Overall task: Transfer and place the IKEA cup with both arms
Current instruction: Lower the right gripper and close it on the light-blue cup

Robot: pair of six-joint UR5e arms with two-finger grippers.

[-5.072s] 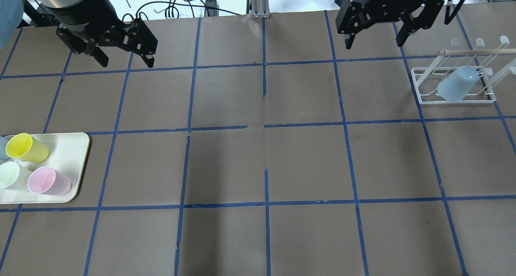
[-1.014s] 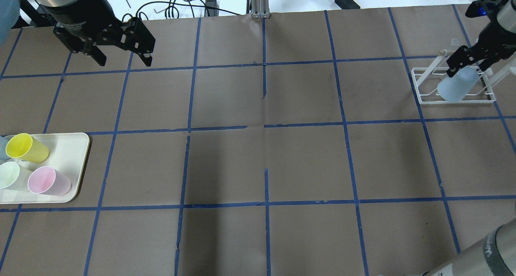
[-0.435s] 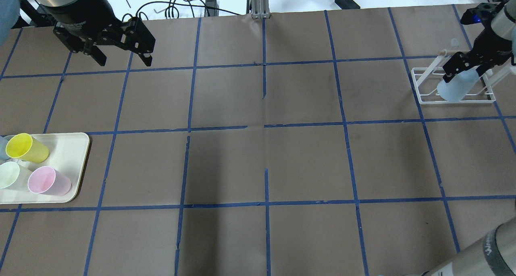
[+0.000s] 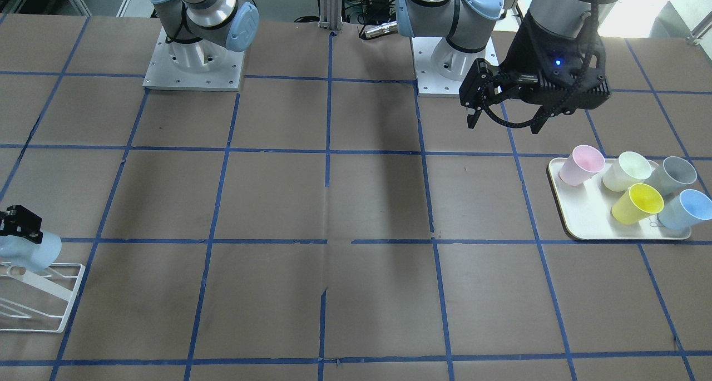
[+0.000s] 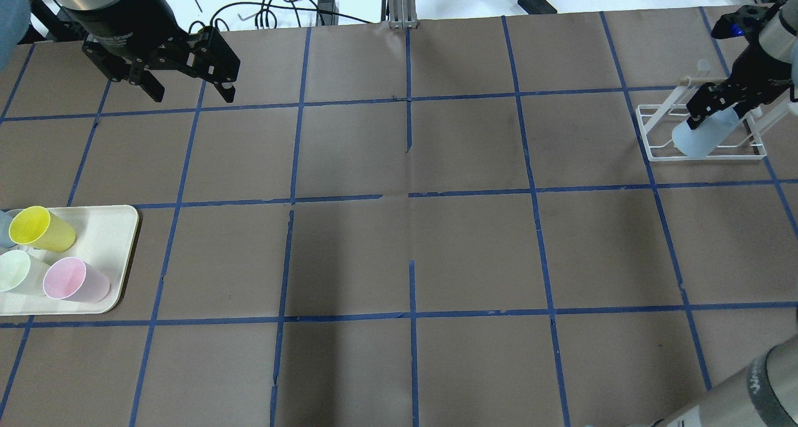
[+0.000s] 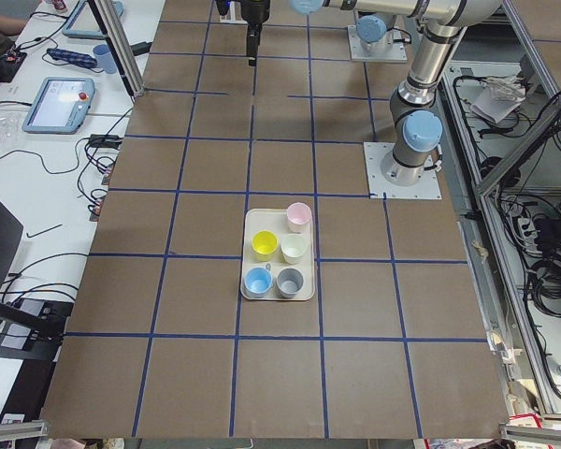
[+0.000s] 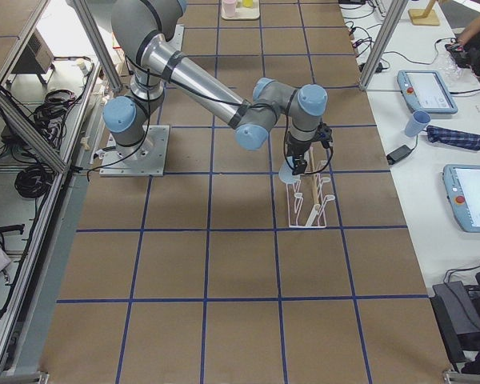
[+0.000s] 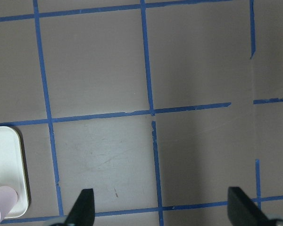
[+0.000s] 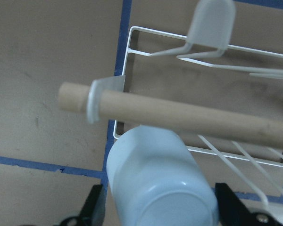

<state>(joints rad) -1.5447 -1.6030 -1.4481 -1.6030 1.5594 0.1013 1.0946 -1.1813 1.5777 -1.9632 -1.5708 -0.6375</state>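
Observation:
The IKEA cup [image 5: 695, 139], pale sky-blue, lies tilted on the white wire rack [image 5: 661, 154] at the far right, bottom end toward the wrist camera [image 9: 155, 179]. My right gripper [image 5: 716, 110] is starting to close on it, one finger [image 9: 95, 202] against each side of the cup. The front view shows the same gripper at the cup [image 4: 39, 250]. My left gripper [image 5: 187, 93] hangs open and empty above the table at the far left; its wrist view shows only paper between the fingertips [image 8: 85, 207].
A cream tray [image 4: 578, 214] near the left arm holds pink, cream, yellow, grey-blue and a second sky-blue cup [image 4: 681, 211]. The rack carries a wooden dowel [image 9: 188, 113] just above the first cup. Brown paper with a blue tape grid covers the table.
My right gripper has come down onto the cup in the rack and is starting to close on it; the cup has shifted slightly left. The left arm has not moved.

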